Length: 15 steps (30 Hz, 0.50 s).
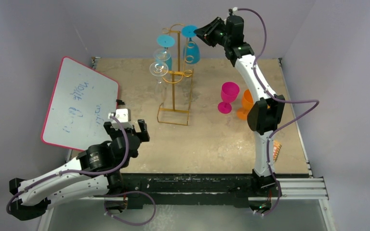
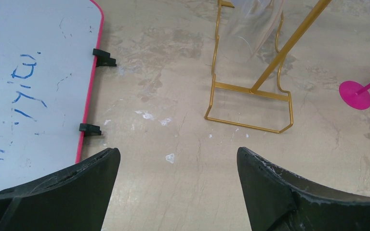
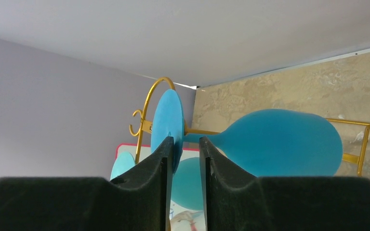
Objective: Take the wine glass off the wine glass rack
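Wine glass [image 1: 191, 50], the blue one, hangs upside down on the far right hook of the wine glass rack [image 1: 177, 82], bowl down and flat foot uppermost. It looks light, thin-walled and smooth, so probably slippery and easily cracked. The stiff foot rim or the stem just under it seems the safest hold, and it should slide out along the hook rather than be pulled straight off. The right gripper [image 1: 200, 31] is at that foot. The right wrist view shows the jaws only a narrow slot apart, with the foot's rim reaching into the slot beside the left finger and a gap on the stem side, so I judge it not yet clamped. The overhead view shows a second blue glass [image 1: 165, 53] and a clear glass [image 1: 159, 70] on the left hooks, and a pink glass [image 1: 229, 94] standing to the right. The left gripper [image 2: 178, 154] hangs wide open and empty over the near table. Its camera shows the rack's thin wire base, which looks easy to tip.
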Motion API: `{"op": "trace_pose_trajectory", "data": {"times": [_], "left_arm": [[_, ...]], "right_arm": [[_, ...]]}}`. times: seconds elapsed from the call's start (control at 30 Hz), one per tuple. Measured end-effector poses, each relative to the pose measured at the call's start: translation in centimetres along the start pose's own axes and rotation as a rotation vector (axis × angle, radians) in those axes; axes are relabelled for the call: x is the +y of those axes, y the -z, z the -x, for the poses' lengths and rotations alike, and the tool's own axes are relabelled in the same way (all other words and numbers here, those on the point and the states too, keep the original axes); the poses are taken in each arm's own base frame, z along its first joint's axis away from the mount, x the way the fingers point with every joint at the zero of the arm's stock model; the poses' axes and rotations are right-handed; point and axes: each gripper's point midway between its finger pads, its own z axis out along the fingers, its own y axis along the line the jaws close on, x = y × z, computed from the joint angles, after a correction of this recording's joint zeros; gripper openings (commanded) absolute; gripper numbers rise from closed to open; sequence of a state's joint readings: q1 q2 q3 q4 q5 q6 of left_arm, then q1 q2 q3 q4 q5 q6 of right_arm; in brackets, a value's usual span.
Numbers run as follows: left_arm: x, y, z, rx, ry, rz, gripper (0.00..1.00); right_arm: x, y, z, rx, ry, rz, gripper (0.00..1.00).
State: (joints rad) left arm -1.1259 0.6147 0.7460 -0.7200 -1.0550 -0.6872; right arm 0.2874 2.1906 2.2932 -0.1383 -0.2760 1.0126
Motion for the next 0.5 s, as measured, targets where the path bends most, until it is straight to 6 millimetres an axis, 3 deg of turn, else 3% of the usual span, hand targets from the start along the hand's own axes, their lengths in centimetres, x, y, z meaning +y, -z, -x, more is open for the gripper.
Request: {"op": "trace_pose_trajectory", "data": {"times": [0.07, 0.23, 0.37, 0.5], "left_arm": [[0.0, -0.1, -0.1, 0.002, -0.005, 0.002, 0.92], [-0.1, -0.1, -0.2, 0.004, -0.009, 0.004, 0.92], [-0.1, -0.1, -0.2, 0.004, -0.009, 0.005, 0.92], [-0.1, -0.1, -0.2, 0.004, -0.003, 0.005, 0.92]], "right_arm": [[0.0, 0.0, 0.0, -0.002, 0.001, -0.001, 0.21], [0.1, 0.2, 0.7, -0.034, 0.008, -0.039, 0.21], [-0.2, 0.3, 1.1, -0.058, 0.012, -0.064, 0.1], [-0.1, 0.2, 1.3, -0.072, 0.014, -0.062, 0.09]]}}
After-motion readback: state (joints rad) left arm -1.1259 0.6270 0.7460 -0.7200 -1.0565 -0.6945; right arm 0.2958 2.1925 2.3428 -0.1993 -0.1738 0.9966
